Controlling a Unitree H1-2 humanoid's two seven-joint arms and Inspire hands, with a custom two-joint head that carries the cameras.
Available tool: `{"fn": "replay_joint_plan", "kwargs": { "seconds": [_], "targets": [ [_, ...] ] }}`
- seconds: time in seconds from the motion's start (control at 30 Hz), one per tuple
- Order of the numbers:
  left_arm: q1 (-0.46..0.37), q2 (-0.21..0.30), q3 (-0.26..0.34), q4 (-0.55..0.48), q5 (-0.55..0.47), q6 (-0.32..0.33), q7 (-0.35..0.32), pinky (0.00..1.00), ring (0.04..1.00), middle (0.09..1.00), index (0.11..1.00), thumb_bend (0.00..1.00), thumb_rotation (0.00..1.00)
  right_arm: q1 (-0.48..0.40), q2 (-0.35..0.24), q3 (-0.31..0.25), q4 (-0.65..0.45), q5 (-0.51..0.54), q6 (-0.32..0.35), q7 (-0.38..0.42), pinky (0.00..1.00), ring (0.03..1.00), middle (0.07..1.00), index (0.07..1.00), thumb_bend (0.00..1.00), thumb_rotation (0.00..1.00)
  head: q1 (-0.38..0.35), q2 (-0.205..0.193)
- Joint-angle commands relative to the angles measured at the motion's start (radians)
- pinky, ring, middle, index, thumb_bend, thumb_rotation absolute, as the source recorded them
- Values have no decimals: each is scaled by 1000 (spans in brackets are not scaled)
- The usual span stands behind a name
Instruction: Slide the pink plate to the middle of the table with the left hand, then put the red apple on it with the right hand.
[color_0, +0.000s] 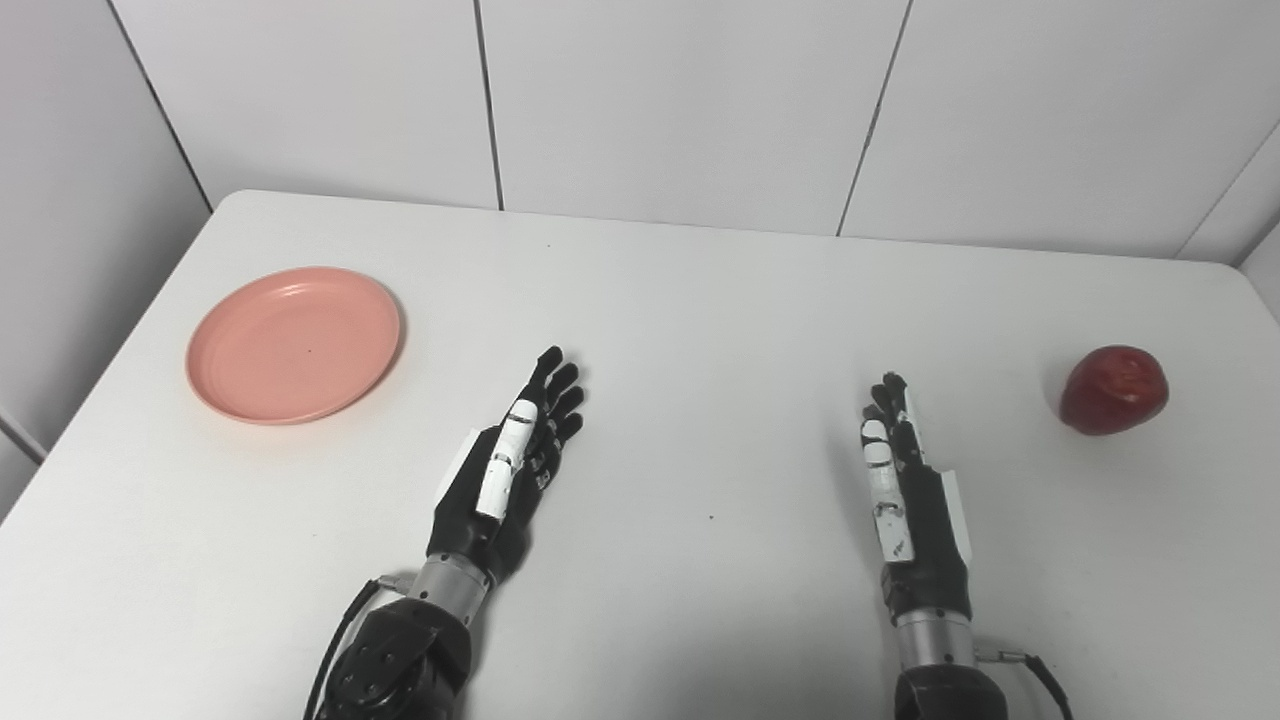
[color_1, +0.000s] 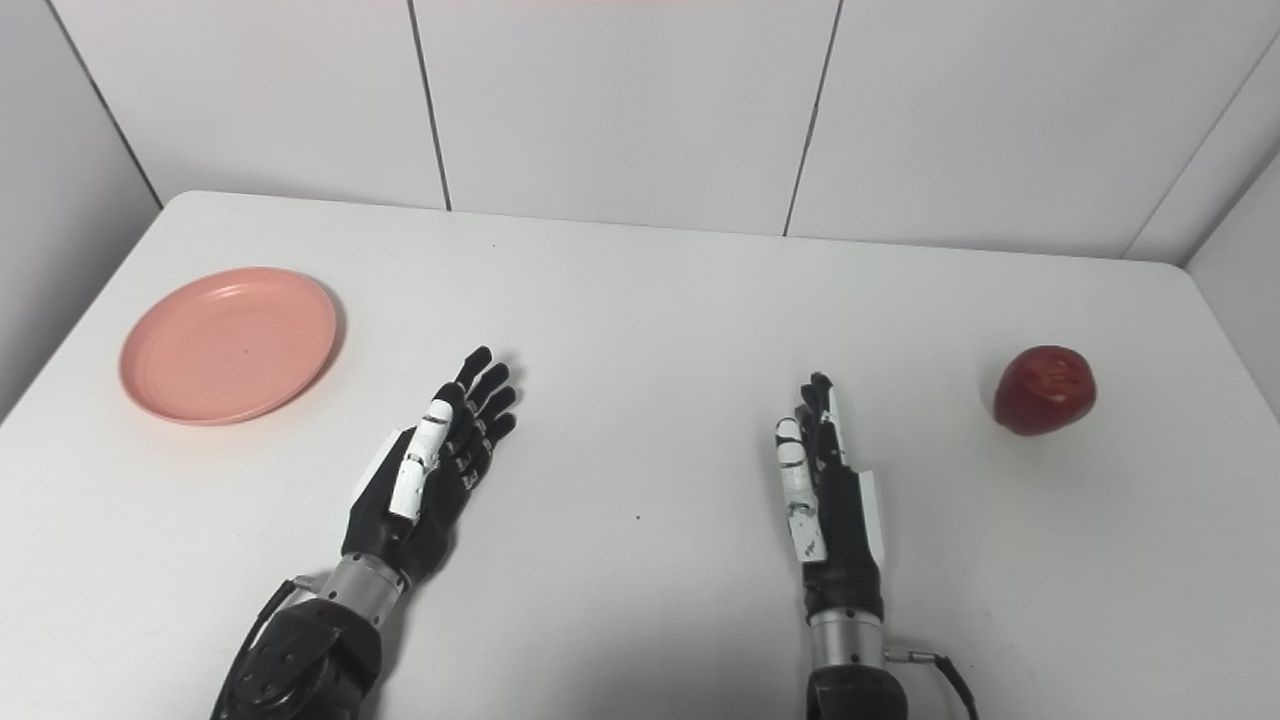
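Far on my left sits the pink plate (color_0: 293, 344), close to the left edge of the white table (color_0: 700, 300). It is empty. Next comes my left hand (color_0: 515, 460), flat out with fingers straight, holding nothing, well apart from the plate. Then my right hand (color_0: 900, 480), also stretched out and holding nothing. Last is the red apple (color_0: 1113, 389), far on the right, near the other edge.

Nothing has started yet, I think. If I push the plate too hard, it could slip past the middle. The apple is round, so a clumsy touch could roll it off the table.
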Motion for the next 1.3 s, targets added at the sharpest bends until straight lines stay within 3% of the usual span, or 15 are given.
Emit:
{"fn": "replay_joint_plan", "kwargs": {
  "seconds": [0.0,0.67,0.87,1.07,1.27],
  "targets": [
    [-17,-6,0,-1,-6,-5,-2,1000,993,996,991,411,1000,-2,-1,5,13,2,-15,8,970,961,975,989,226,1000,2,1],
    [-24,-6,-2,9,-2,-11,-4,1000,994,993,986,417,1000,-6,-4,0,9,5,5,11,988,972,981,995,254,1000,17,2],
    [-26,-26,-14,34,14,-36,3,1000,985,985,979,420,1000,-8,-13,-21,26,45,-2,21,993,978,983,993,241,1000,107,-36],
    [-27,-49,-32,58,38,-52,15,999,977,983,973,404,1000,-12,-42,-37,65,77,-58,40,998,983,986,996,226,1000,193,-81],
    [-29,-61,-41,80,49,-67,8,993,975,984,977,394,1000,-20,-64,-45,109,106,-108,52,1000,989,990,1000,199,1000,234,-107]
  ]
}}
